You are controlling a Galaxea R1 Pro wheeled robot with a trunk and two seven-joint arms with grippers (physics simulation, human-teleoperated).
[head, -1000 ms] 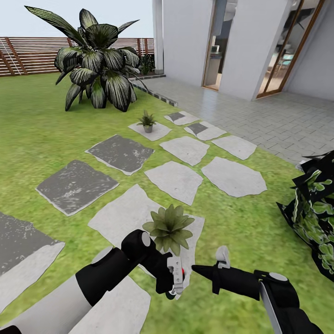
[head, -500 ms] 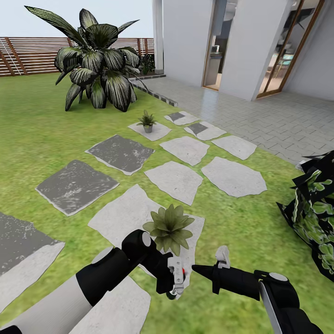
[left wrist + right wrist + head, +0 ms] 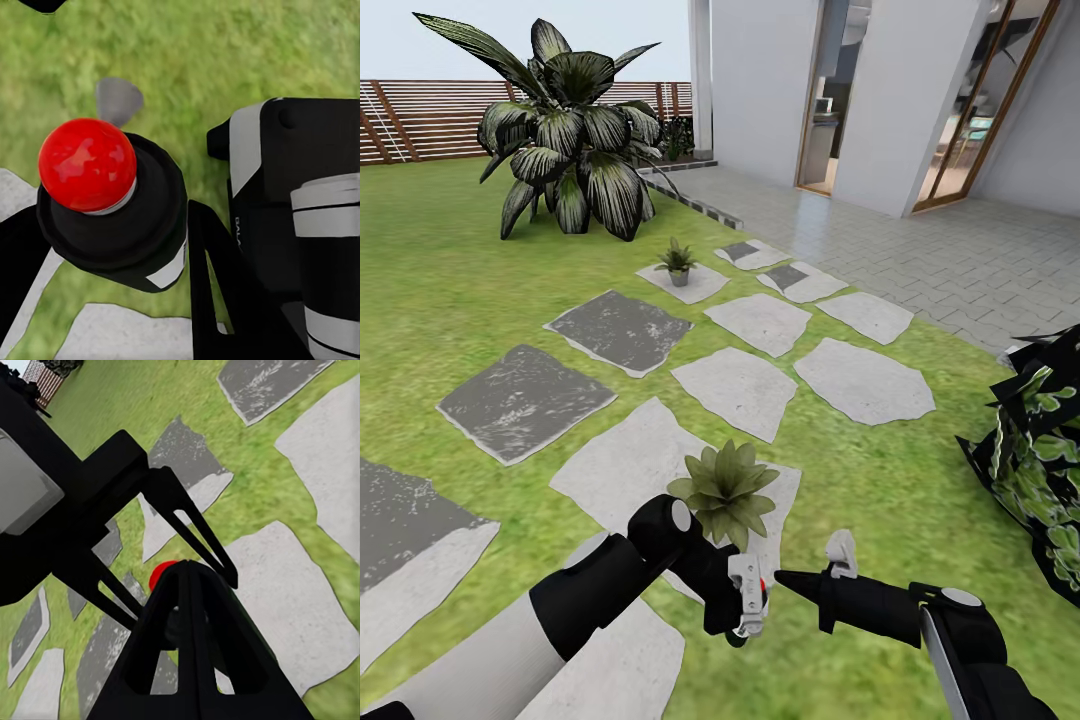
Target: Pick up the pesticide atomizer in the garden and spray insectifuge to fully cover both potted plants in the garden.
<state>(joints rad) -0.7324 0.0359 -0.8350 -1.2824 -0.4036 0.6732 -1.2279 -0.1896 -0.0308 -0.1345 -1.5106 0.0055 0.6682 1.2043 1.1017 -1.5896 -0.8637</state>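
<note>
Arms meet low just in front of near potted plant (image 3: pixel 725 492). Left gripper (image 3: pixel 745 600) points down, jaw state unclear. Right gripper (image 3: pixel 790 582) pinched closed toward a red knob (image 3: pixel 87 163). 2nd potted plant (image 3: pixel 677 261), grey pot, well beyond.

Flat, even daylight lay over the lawn (image 3: pixel 450 270), bright and without glare; the big palm (image 3: pixel 565 150) threw almost no shadow. The head view was sharp throughout. In the wrist views the grass blurred softly, and a red ball (image 3: pixel 88 163) showed a glossy mottled sheen.
</note>
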